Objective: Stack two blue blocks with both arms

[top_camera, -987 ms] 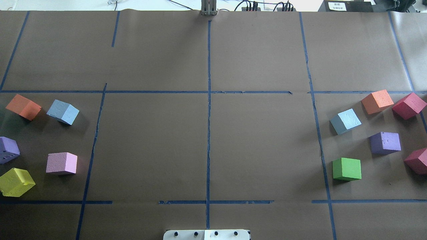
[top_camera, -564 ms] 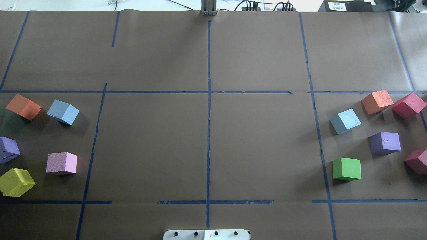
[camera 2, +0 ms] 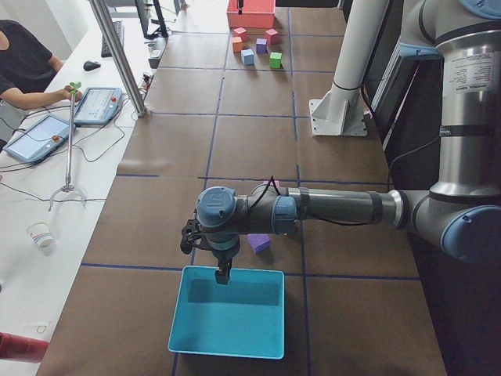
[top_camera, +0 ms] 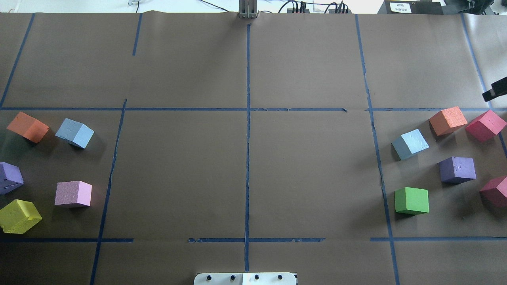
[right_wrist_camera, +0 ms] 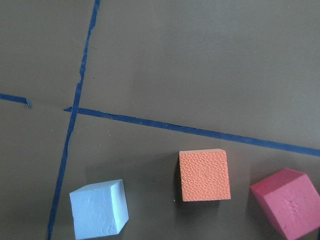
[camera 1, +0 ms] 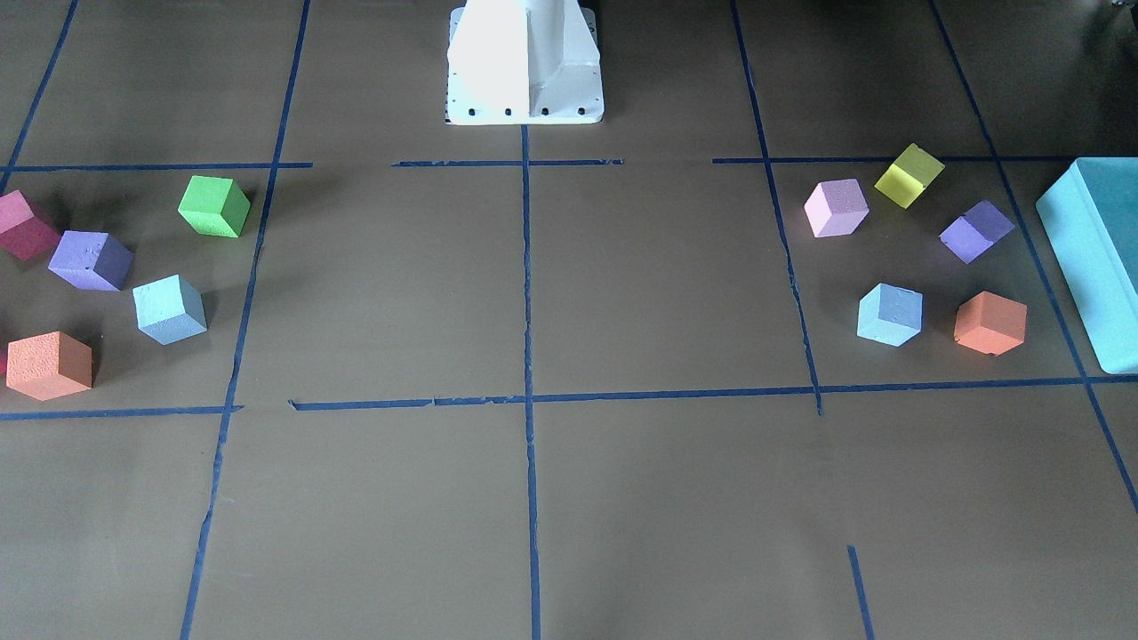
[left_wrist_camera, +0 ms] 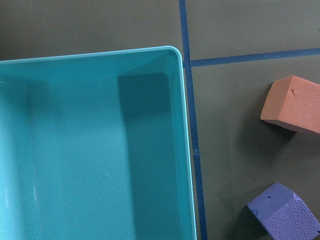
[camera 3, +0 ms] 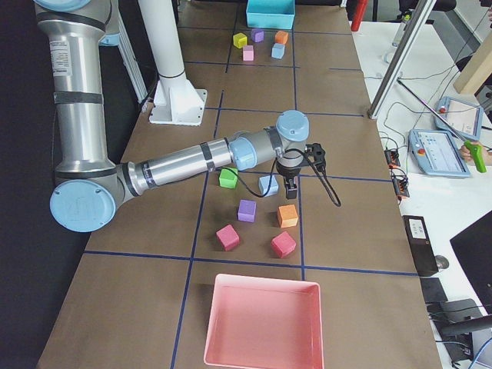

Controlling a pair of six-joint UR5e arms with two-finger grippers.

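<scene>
1. Two blue blocks rest on the table (top_camera: pixel 178 178), well apart, one at each end. Neither is stacked or gripped.
2. The left blue block (top_camera: pixel 75 133) sits on the robot's left side, just beside the left orange cube (top_camera: pixel 27 126). A pink cube (top_camera: pixel 73 194), a left purple cube (top_camera: pixel 10 178) and a yellow cube (top_camera: pixel 19 215) lie nearer the robot.
3. The right blue block (top_camera: pixel 410 143) sits on the robot's right side, close to a blue tape line. The right orange cube (top_camera: pixel 448 120) lies near it. A right purple cube (top_camera: pixel 457 169) and a green cube (top_camera: pixel 412 200) lie nearer the robot.
4. The left arm (camera 2: pixel 337 210) reaches out level over the table. The left gripper (camera 2: pixel 223 276) points down above the edge of the teal box (camera 2: pixel 227 345) nearest the cubes. It touches nothing. Its wrist view takes in a corner of the box with the left orange and left purple cubes beside it. No fingers appear there, so I cannot tell the finger spacing.
5. The right arm (camera 3: pixel 184 163) also reaches out level. The right gripper (camera 3: pixel 291 191) hangs above the table by the right group of cubes and touches none. The overhead view shows only a black tip at its right edge. The wrist view shows the right blue block, the right orange cube and a crimson cube (right_wrist_camera: pixel 287 207), but no fingers. I cannot tell the finger spacing here either.
</scene>
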